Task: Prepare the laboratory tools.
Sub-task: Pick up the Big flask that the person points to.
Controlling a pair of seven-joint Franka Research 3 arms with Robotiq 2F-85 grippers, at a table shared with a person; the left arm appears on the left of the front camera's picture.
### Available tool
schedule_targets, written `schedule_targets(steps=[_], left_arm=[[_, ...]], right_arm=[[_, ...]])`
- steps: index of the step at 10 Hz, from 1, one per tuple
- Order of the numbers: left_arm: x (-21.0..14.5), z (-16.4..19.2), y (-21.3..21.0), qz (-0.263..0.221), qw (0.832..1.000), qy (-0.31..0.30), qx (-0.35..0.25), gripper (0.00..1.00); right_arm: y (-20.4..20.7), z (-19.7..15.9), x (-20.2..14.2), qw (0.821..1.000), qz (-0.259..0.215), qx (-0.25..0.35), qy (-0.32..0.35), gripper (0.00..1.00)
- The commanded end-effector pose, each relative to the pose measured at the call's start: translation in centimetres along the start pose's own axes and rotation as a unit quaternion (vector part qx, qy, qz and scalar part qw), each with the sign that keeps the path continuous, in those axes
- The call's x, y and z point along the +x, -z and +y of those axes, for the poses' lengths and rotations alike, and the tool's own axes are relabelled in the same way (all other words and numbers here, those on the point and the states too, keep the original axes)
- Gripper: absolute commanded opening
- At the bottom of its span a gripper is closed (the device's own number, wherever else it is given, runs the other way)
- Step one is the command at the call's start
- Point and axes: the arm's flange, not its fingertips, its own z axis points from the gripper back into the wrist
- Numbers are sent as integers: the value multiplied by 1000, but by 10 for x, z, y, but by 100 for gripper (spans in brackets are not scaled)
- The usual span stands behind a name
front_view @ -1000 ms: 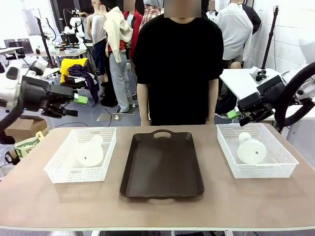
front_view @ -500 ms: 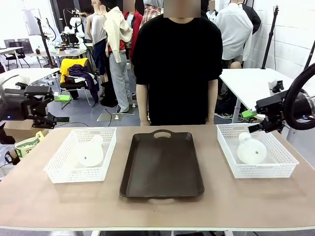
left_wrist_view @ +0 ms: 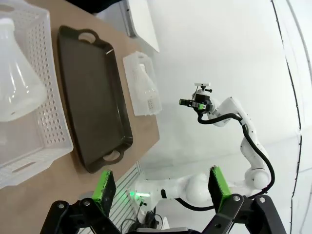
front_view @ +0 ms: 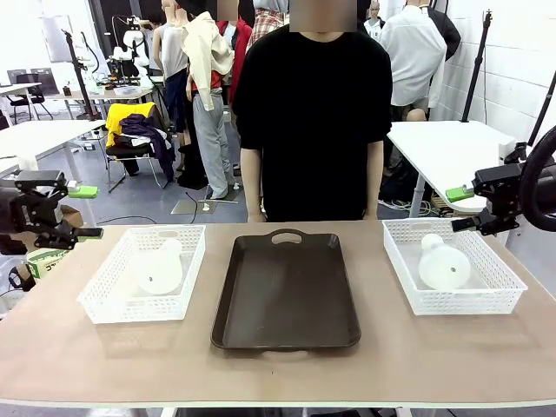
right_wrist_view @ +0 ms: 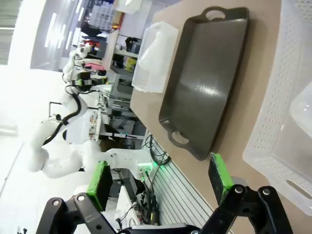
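Lying on their sides: left flask (front_view: 159, 268) in left basket (front_view: 95, 300), 9 o'clock of the tray (front_view: 287, 291); right flask (front_view: 443, 263) in right basket (front_view: 460, 306), 3 o'clock. Likely staged one per arm. Left gripper (front_view: 82, 211) and right gripper (front_view: 460, 209) hang spread, empty, outboard of the baskets.

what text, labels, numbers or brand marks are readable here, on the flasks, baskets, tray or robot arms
No readable text anywhere in these pictures.
On the left flask and right flask: no print legible; any marks are too faint to tell.
On the left basket and right basket: plain white mesh, no label.
On the tray: plain dark surface, no mark.
On the left pincer and right pincer: no brand or number readable.
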Motion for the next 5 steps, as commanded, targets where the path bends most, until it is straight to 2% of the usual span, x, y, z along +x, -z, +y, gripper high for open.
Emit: schedule_targets(steps=[1,5], left_arm=[[-4,11,-3,19,1000,5,-20,100],[-10,8,4,36,999,14,-38,100]], right_arm=[[5,1,-3,1000,-1,15,-10,100],[11,2,-3,1000,7,24,-16,100]])
